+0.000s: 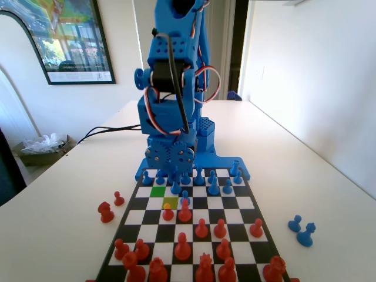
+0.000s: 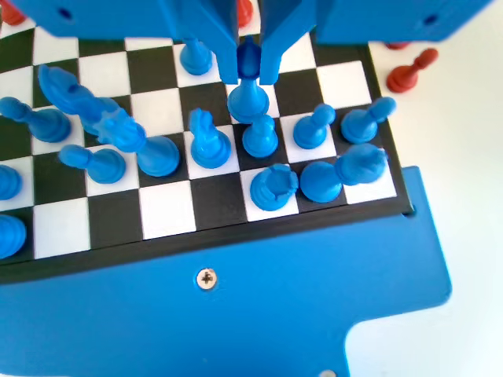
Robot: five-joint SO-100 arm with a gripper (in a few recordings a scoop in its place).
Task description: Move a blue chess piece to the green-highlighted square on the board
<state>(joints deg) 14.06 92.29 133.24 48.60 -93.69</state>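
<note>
Gripper (image 2: 248, 64) hangs from the wrist view's top edge at about twelve o'clock, its two jaws set close on either side of the round head of the blue chess piece (image 2: 248, 90), a bishop standing upright on a white square; the jaws look clamped on that head, though the contact itself is too tight to see plainly. In the fixed view the gripper (image 1: 175, 176) is low over the blue side of the board (image 1: 255, 218), at roughly twelve o'clock from the board's middle, and the blue arm rises behind it. Going left to right in the fixed view: two red pieces (image 1: 106, 211) stand off the board on the table (image 1: 53, 235) at about nine o'clock, near the board's left edge; then the green-highlighted square (image 1: 157, 191) lies bare, just left of and below the gripper; a yellow-olive square (image 1: 170, 202) sits diagonally beside it at its five o'clock, with a red pawn (image 1: 168, 212) at its near edge and a blue pawn (image 1: 185, 197) just to its right; further right, blue back-row pieces (image 1: 213, 187) crowd the far rows — red pieces (image 1: 183, 247) fill the near rows; and two captured blue pieces (image 1: 301, 229) stand on the table at about three o'clock, well apart from the board.
</note>
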